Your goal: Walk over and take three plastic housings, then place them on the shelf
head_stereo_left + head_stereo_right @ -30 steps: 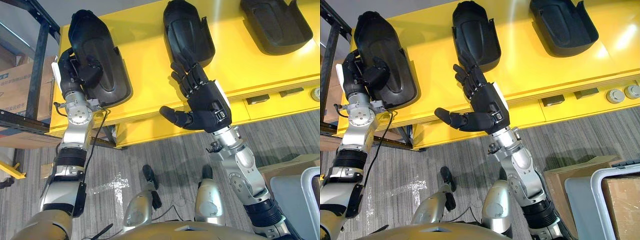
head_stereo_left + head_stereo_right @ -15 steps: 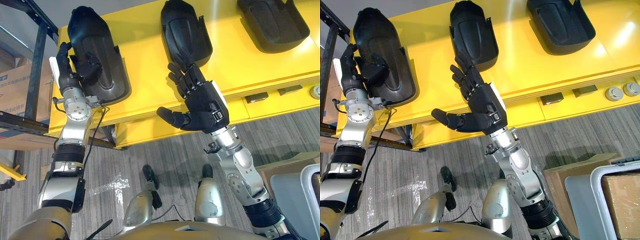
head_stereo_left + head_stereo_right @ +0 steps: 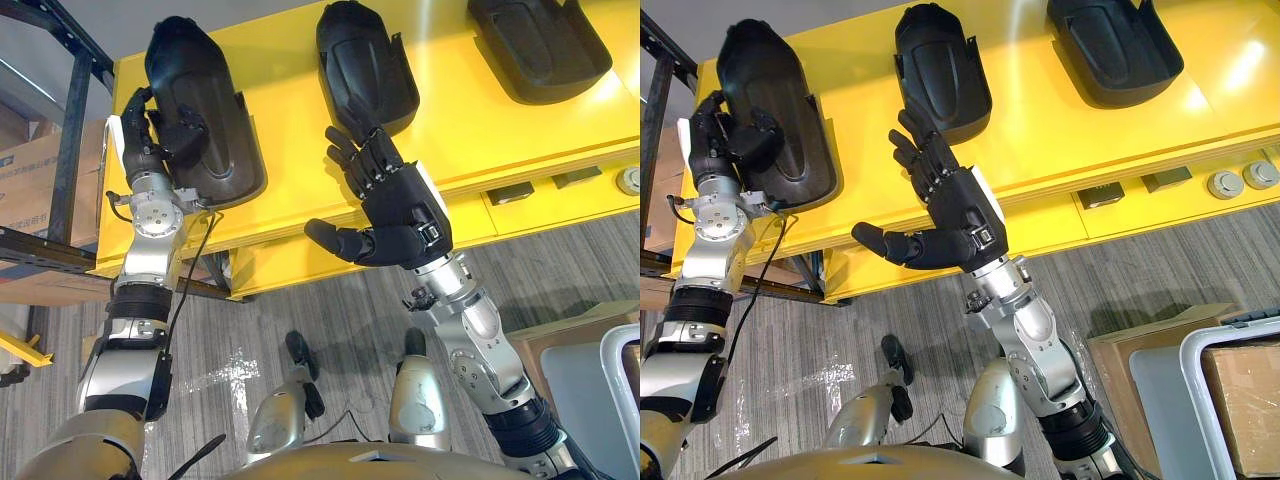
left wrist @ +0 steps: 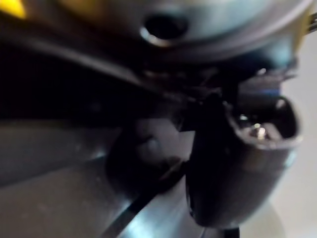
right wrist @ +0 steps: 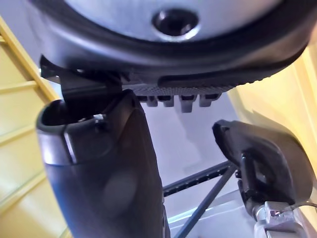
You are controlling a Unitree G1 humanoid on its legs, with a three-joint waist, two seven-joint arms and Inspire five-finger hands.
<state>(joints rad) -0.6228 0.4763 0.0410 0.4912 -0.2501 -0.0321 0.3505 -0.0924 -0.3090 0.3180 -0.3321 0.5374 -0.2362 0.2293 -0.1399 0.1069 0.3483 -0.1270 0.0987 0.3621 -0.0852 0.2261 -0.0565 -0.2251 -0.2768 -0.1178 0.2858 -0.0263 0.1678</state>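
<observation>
Moved: right hand [image 3: 400,212] has crept a bit farther and to the left, so its fingertips now sit just short of the near end of the middle black plastic housing [image 3: 365,60]. The left hand [image 3: 160,135] looks like it's loosened on its piece.
Left hand: fingers and thumb are open against the near-left rim of the black plastic housing on the left [image 3: 210,110], not clamped on it. That housing is still tilted up, its far end off the table.
Right hand: wide open, fingers spread, thumb sticking out to the left, holding nothing.
Housings: all three lie hollow side up on the glossy yellow table [image 3: 290,130]. The third black plastic housing [image 3: 540,45] sits far right.
Shelf: the yellow table is the shelf here, with all three housings on it.
Progress: nearly done, I'd say. The walk-up is done, two housings are down and the left hand is letting go of the last. Only letting the last housing settle and drawing the hands back are left.
</observation>
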